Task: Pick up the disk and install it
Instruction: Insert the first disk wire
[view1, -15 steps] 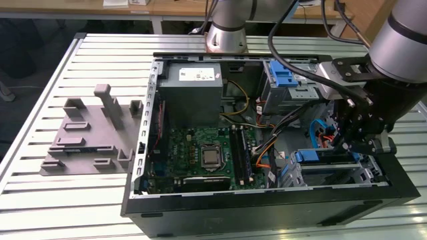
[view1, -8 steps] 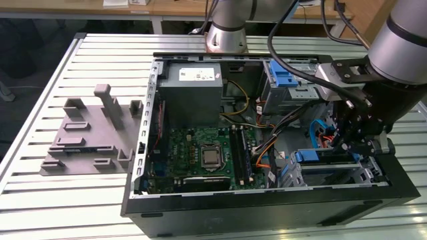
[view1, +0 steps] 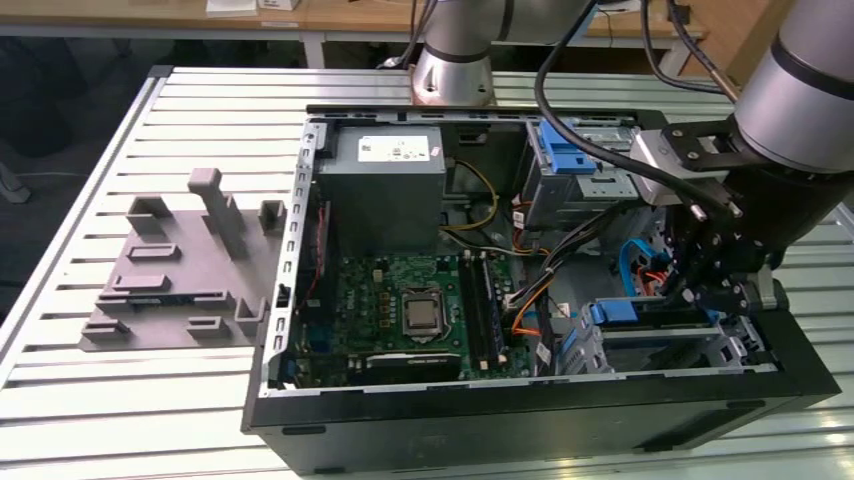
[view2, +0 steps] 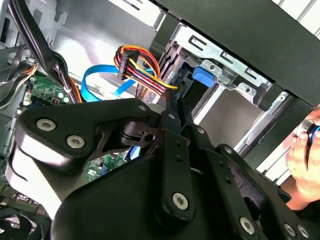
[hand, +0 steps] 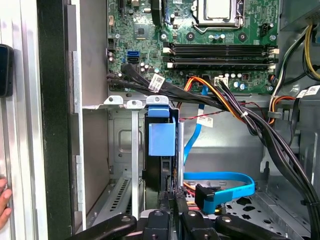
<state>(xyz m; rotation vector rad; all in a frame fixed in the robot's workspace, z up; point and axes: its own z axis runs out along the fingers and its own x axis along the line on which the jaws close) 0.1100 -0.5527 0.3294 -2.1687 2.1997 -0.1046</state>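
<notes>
disk (hand: 161, 150) seated on edge in the lower drive cage (hand: 122, 150) of the open computer case (view1: 534, 410), blue carrier tab (hand: 162, 139) facing out; in the exterior view, blue carrier (view1: 634, 312) visible in the bay at the exterior view's right, near corner of the case. gripper (view1: 705, 290) down inside the case, right at the disk's end; in the first wrist view black fingers (hand: 170, 200) pressed close together around the disk's thin edge, apparently pinching it. second wrist view: gripper linkage (view2: 165, 165) in front, fingertips reaching toward the cage with a blue latch (view2: 202, 75); bundle of red, yellow and orange wires (view2: 137, 65) just beside. flat blue data cable (hand: 220, 185) looped near the cage floor, close to the fingers. black cable bundle (hand: 250, 120) draped across below the motherboard (view1: 407, 310). grey power supply (view1: 387, 190) at the far side of the case. grey fixture block (view1: 180, 265) on the slatted table (view1: 80, 400), well apart at the exterior view's left. person's hand (view2: 305, 160) at the case's outer wall.
</notes>
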